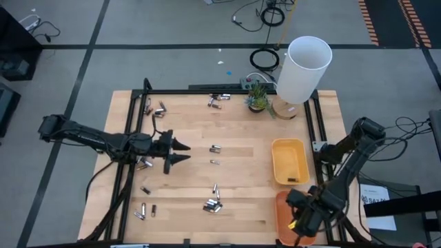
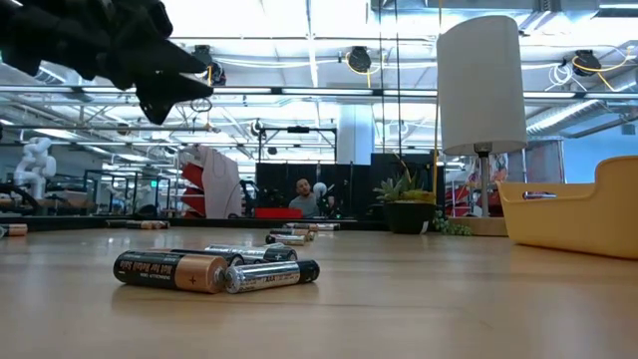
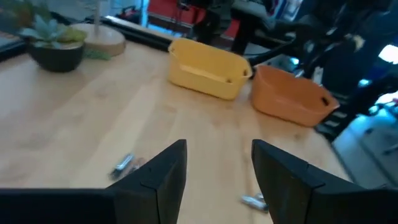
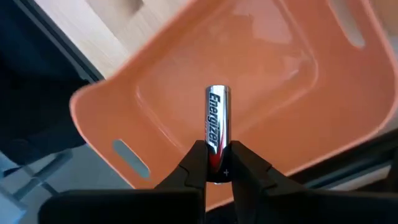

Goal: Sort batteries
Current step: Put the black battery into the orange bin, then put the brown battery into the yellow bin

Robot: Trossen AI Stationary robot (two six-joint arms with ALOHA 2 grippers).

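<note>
Several small batteries lie scattered on the wooden table: a cluster (image 1: 213, 204) near the front edge, also in the low view (image 2: 214, 271), a pair (image 1: 215, 148) mid-table and others (image 1: 216, 102) at the far edge. My left gripper (image 1: 182, 151) hovers open over the table's left half, pointing right, with nothing between its fingers (image 3: 217, 174). My right gripper (image 1: 301, 219) is over the orange tray (image 1: 284, 207) at the front right, shut on a silver battery (image 4: 217, 118). The yellow tray (image 1: 289, 160) sits just behind the orange one. My right gripper pinches the silver battery by one end (image 4: 217, 163) between its two fingertips. The fingers point steeply down and lie along the battery. The rest of the battery juts out past the fingertips toward the floor of the orange tray (image 4: 261, 68), clear of it.
A white lamp (image 1: 306, 69) and a small potted plant (image 1: 257, 95) stand at the far right of the table. Black frame rails (image 1: 131, 138) run along the table's left, right and far sides. Several loose batteries (image 3: 123, 165) lie near the left rail.
</note>
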